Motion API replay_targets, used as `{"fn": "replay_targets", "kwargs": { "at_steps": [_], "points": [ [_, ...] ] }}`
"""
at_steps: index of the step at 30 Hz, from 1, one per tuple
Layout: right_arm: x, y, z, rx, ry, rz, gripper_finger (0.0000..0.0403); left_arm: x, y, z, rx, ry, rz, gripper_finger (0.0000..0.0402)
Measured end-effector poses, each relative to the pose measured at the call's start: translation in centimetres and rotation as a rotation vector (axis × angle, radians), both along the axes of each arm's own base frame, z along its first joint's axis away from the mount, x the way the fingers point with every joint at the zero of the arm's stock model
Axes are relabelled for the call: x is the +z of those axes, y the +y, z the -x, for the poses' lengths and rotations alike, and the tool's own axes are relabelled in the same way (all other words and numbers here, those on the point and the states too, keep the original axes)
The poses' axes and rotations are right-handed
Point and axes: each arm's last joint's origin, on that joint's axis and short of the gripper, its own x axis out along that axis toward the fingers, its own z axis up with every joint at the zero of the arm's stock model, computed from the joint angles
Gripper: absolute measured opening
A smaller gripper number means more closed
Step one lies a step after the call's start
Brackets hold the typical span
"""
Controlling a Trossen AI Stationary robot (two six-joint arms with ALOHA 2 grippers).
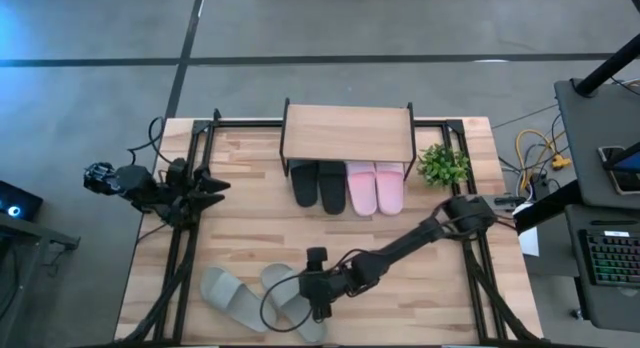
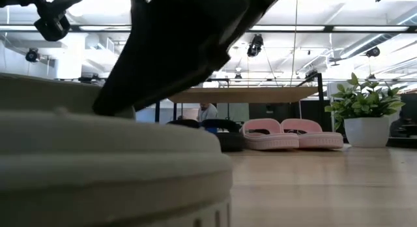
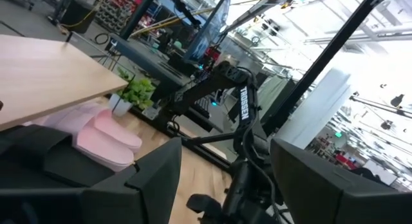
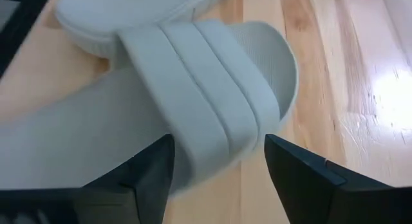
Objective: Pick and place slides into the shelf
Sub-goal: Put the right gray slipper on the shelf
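Two grey-green slides are not yet on their place, and the right gripper [image 1: 318, 306] is over one of them. In the right wrist view its fingers [image 4: 149, 167] are spread wide on both sides of the strap of the nearer grey-green slide [image 4: 193, 108], and they do not hold anything yet. This slide lies at the front of the table, and the second grey-green slide [image 1: 232, 294] is just beside it toward the left.

Further out, the shelf [image 1: 347, 134] stands at the far edge of the table. Under its wooden top I see the black pair [image 1: 319, 184] and the pink pair [image 1: 376, 187], side by side and touching. So I judge four of six are done, and the last pair remains.

The left gripper [image 1: 212, 184] waits near the left edge of the table, well apart from the slides; its fingers [image 3: 154, 179] are parted and empty. A potted plant [image 1: 442, 166] is just beside the shelf on the right.
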Motion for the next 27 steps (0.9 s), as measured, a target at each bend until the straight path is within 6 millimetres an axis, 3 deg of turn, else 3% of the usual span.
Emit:
{"fn": "replay_targets", "kwargs": {
  "at_steps": [8,19,23,27],
  "points": [
    [-1.5,-0.6,-0.7,-0.014,0.0,0.003,0.0187,0.0,0.0,0.0,0.01,0.0,0.004,0.0224],
    [-1.3,-3.0,-1.7,-0.094,-0.007,0.068,0.0017,-0.1,0.0,-0.2,0.031,0.01,0.049,0.0224],
    [0.0,-4.8,-2.1,-0.214,-0.05,0.115,0.0014,-0.1,0.0,-0.2,0.031,0.011,0.05,0.0224],
    [3.2,-6.9,-2.1,-0.334,-0.132,0.163,0.0014,-0.1,0.0,-0.3,0.031,0.013,0.049,0.0224]
  ]
}}
